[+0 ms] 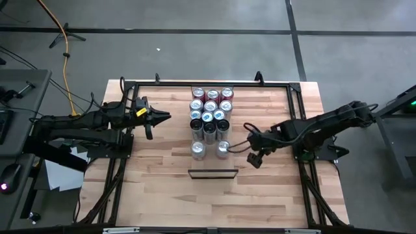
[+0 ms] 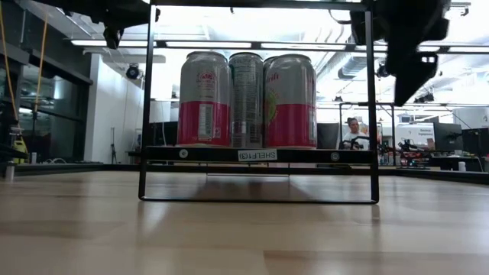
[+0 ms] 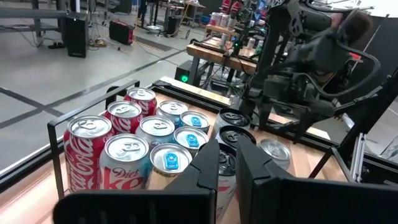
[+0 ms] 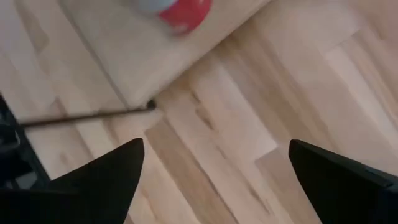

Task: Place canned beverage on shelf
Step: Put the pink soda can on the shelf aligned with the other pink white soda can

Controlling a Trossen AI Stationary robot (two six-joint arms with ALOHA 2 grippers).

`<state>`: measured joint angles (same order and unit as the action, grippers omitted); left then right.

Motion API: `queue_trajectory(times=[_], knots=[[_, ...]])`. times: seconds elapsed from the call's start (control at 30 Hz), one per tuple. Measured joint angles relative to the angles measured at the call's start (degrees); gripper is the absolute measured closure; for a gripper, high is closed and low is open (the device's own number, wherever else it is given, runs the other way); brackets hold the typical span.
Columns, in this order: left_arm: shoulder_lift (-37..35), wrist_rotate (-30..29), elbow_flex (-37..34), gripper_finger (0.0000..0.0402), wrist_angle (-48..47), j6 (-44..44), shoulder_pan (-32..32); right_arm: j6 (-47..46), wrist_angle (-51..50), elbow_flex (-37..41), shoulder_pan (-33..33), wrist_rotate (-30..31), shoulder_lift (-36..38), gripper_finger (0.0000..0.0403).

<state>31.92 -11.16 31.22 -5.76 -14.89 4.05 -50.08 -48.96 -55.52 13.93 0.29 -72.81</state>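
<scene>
Cans (image 1: 209, 112) stand in tight rows on the shelf (image 1: 211, 130), a narrow light-wood panel inside a black wire frame (image 1: 291, 91) at the middle of the counter (image 1: 162, 188), running from the far edge toward the near one. Red ones sit at the far end, silver and dark ones nearer, and two lone silver cans (image 1: 223, 149) close off the near end.

The right claw (image 1: 254, 158) hovers over bare counter just beside that near pair, on the right-edge side. Its wrist view shows the fingers (image 4: 106, 174) spread wide with nothing between them, looking down at the shelf's corner (image 4: 134, 93) and the base of a red can (image 4: 180, 12). The left claw (image 1: 159, 118) waits on the left side of the rows, level with the middle cans. Its fingers (image 3: 208, 171) stand parted by a narrow gap and hold nothing.

Judging from this, the right arm appears to be between cans, either clear of one just set down or lining up for another. To do this step well, it should keep its fingers wide and its wrist high while crossing the frame, since the wire rail and the outermost cans are close. Any can it sets down should land upright and fully on the panel, without nudging a neighbour into tipping.
</scene>
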Motion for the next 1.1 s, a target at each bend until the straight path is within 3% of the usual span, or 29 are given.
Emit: queue_trajectory(times=[0.1, 0.2, 0.3, 0.4, 0.43, 0.7, 1.1], knots=[[0.0, 0.0, 0.0, 0.0402, 0.0, 0.0, 0.0, 0.1, 0.2, -0.4, -1.8, 0.3, -0.1, 0.0045], [0.0, 0.0, 0.0, 0.0401, 0.0, 0.0, 0.0, 1.5, 0.3, -0.6, -3.1, 0.3, -0.1, 0.0109], [0.0, 0.0, 0.0, 0.0401, 0.0, 0.1, 0.0, 3.4, 0.3, -0.6, -3.6, 0.1, -0.1, 0.0214], [0.0, 0.0, 0.0, 0.0402, 0.0, 0.2, 0.0, 5.1, 0.3, -0.6, -3.8, -0.4, -0.1, 0.0349], [0.0, 0.0, 0.0, 0.0402, 0.0, 0.5, 0.0, 5.6, 0.5, -0.6, -3.8, -0.5, -0.1, 0.0374], [0.0, 0.0, 0.0, 0.0401, 0.0, 2.0, 0.0, 4.0, 4.9, -0.6, -4.8, -0.3, -0.1, 0.0398], [0.0, 0.0, 0.0, 0.0401, 0.0, 2.0, 0.0, 5.8, 5.6, -0.7, -6.6, 1.0, -0.1, 0.0402]])
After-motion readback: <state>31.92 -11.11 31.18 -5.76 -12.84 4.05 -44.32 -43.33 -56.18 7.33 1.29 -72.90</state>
